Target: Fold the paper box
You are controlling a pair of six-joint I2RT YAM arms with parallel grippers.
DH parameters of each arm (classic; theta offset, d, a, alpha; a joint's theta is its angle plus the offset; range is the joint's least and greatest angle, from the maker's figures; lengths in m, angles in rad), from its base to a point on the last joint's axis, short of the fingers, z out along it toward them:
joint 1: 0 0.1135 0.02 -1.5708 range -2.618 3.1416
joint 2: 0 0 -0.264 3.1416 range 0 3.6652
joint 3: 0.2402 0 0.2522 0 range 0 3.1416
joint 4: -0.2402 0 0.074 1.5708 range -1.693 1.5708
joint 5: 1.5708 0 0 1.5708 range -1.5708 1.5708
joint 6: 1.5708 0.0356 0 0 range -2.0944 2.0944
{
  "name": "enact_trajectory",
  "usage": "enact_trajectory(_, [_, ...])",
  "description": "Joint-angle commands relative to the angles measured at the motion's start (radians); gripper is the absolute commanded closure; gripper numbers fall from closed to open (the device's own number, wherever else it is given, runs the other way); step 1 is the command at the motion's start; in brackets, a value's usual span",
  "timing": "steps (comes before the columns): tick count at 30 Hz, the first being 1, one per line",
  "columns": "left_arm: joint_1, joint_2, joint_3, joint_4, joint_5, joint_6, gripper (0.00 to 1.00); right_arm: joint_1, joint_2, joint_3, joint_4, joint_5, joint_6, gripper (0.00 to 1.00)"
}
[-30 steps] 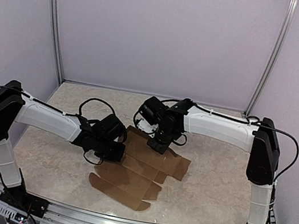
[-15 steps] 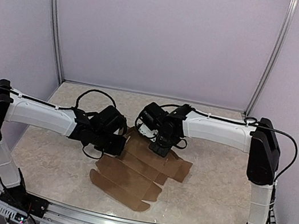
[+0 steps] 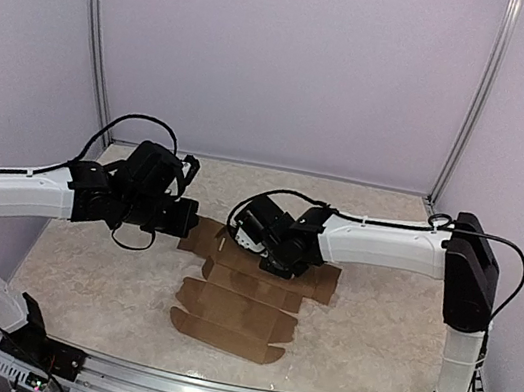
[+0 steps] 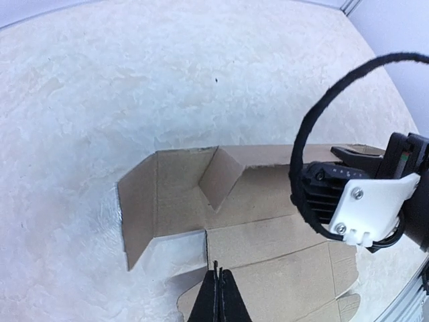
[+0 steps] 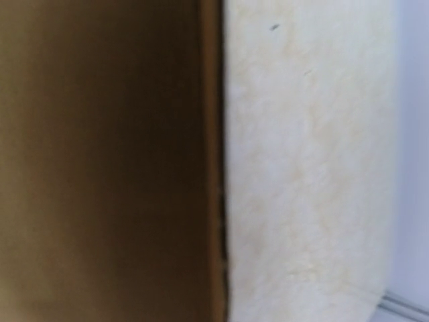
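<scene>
The paper box lies mostly flat beneath the right gripper, whose opening I cannot tell, so that gripper should pin 1 panel while the pinched-shut, empty left gripper, to its left, nudges the half-raised flap upright.

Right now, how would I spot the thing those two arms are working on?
Look at the pale marbled table. Between the left arm and the right arm lies the paper box, a mostly flat sheet. It is the only brown thing there: plain cardboard cut into panels, flaps and tabs, one far-left flap standing up.
</scene>
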Motion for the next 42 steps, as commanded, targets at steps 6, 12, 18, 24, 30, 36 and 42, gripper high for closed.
enact_trajectory(6, [0.107, -0.193, -0.135, -0.010, -0.055, 0.000, 1.00, 0.069, -0.097, -0.141, 0.344, 0.198, -0.215, 1.00])
enact_trajectory(12, [0.186, -0.272, -0.240, 0.072, -0.004, -0.040, 1.00, 0.106, -0.145, -0.250, 0.582, 0.267, -0.358, 1.00])
enact_trajectory(18, [0.232, -0.279, -0.303, 0.143, 0.083, -0.042, 1.00, 0.147, -0.154, -0.356, 0.823, 0.319, -0.488, 1.00])
enact_trajectory(24, [0.235, -0.244, -0.339, 0.208, 0.133, -0.038, 1.00, 0.172, -0.109, -0.415, 0.942, 0.360, -0.558, 1.00])
enact_trajectory(30, [0.234, -0.200, -0.375, 0.262, 0.160, -0.036, 1.00, 0.175, -0.066, -0.417, 0.916, 0.364, -0.544, 1.00])
enact_trajectory(36, [0.210, -0.151, -0.406, 0.334, 0.198, -0.015, 1.00, 0.174, -0.040, -0.423, 0.908, 0.365, -0.522, 1.00])
enact_trajectory(42, [0.176, -0.087, -0.410, 0.402, 0.218, 0.003, 1.00, 0.174, -0.026, -0.432, 0.890, 0.357, -0.494, 1.00])
